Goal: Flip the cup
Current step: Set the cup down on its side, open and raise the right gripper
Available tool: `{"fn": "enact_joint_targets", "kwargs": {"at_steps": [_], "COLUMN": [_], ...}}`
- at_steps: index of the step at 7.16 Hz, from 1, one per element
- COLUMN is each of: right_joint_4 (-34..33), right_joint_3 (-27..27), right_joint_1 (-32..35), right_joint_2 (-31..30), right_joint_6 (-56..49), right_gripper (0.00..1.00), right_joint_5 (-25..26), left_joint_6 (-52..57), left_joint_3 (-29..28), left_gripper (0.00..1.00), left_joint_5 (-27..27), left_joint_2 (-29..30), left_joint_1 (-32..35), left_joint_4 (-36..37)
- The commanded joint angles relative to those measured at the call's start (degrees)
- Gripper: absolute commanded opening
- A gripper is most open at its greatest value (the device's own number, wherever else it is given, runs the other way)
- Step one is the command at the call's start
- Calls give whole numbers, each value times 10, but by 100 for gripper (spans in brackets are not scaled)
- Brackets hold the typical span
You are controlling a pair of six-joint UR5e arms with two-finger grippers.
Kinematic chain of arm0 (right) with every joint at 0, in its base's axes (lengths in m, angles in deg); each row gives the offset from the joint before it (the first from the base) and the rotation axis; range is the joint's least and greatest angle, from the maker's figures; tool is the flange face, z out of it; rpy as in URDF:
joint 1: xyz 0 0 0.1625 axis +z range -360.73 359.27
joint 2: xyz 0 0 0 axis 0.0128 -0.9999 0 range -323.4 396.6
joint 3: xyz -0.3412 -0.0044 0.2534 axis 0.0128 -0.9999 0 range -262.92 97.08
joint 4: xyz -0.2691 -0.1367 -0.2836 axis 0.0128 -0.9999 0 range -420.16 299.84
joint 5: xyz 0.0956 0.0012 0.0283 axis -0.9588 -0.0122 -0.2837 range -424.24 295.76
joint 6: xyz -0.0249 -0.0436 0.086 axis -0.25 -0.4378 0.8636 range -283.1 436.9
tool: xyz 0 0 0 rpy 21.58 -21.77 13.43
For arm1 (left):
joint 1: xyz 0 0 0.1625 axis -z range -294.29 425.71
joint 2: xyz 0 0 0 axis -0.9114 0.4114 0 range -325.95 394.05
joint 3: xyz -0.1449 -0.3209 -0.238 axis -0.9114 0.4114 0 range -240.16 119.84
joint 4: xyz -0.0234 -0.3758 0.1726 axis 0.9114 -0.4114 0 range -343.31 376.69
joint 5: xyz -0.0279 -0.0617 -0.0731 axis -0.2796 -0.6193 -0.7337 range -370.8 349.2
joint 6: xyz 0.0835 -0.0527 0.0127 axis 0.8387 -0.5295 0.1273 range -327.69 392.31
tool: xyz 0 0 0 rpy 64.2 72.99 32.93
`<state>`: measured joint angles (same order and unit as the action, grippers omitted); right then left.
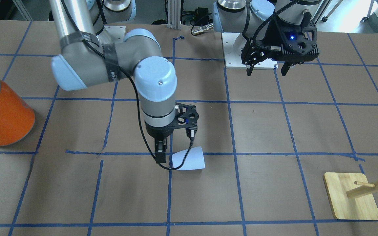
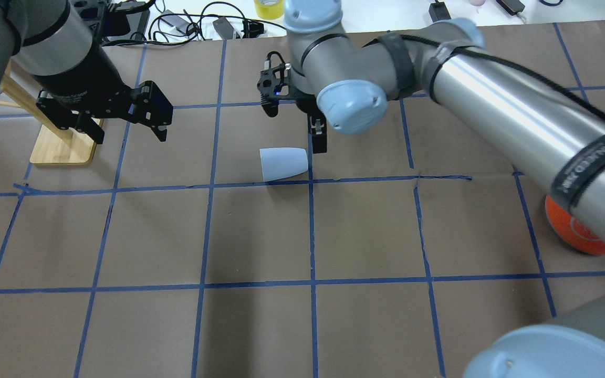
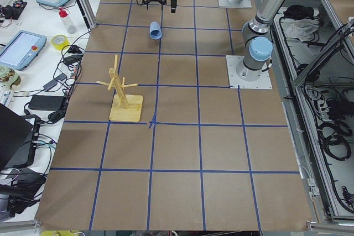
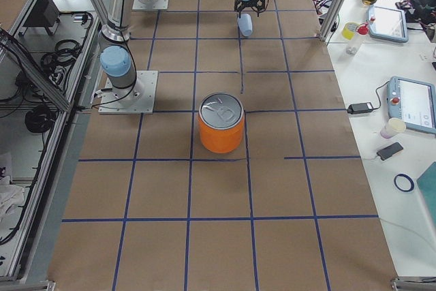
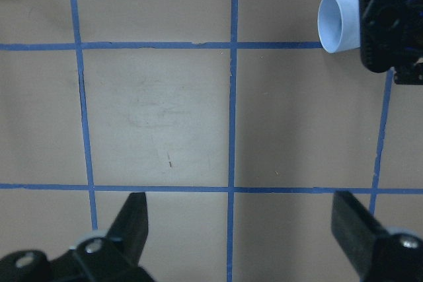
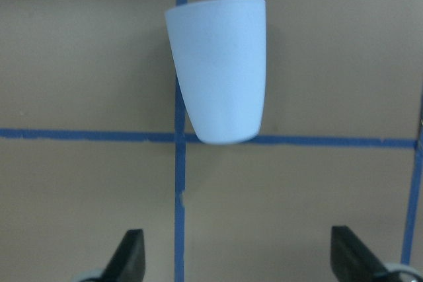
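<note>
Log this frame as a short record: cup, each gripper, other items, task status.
cup: lying on its side, mouth toward the robot's left
right gripper: jaws open, empty, well above the table near the cup's base end
left gripper: jaws open, empty, apart from the cup, high above the table
other items: orange can; wooden stand
task status: cup not grasped, not yet upright

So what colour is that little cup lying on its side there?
The cup is a plain pale blue-lavender with no pattern. It shows best in the right wrist-mounted view.
</note>
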<state>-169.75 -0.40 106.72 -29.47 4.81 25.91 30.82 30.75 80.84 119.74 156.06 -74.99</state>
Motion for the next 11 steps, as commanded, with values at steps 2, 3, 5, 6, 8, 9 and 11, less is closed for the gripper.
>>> {"fn": "enact_joint_targets", "kwargs": {"at_steps": [2, 3, 5, 6, 8, 9, 11], "right_joint_4": [115, 124, 192, 196, 194, 184, 142], "right_joint_3": [6, 17, 22, 22, 33, 39, 41], "right_joint_1": [-158, -170, -170, -169, -160, -157, -157], "right_joint_2": [-138, -176, -218, -226, -246, -255, -253], "right_joint_6": [6, 65, 285, 422, 711, 724, 720], "right_gripper": [100, 100, 100, 100, 100, 100, 100], "right_joint_5": [-9, -9, -9, -9, -25, -27, -16], "left_joint_6": [18, 22, 45, 49, 115, 149, 188], "left_joint_3": [-7, -1, 22, 41, 95, 114, 119], "left_gripper": [100, 100, 100, 100, 100, 100, 100], "left_joint_5": [-13, -29, -139, -216, -297, -366, -395], "left_joint_2": [0, 11, 39, 44, 75, 106, 165], "left_joint_1": [-4, -4, -34, -77, -114, -122, -126], "left_joint_4": [26, 37, 128, 131, 150, 216, 228]}}
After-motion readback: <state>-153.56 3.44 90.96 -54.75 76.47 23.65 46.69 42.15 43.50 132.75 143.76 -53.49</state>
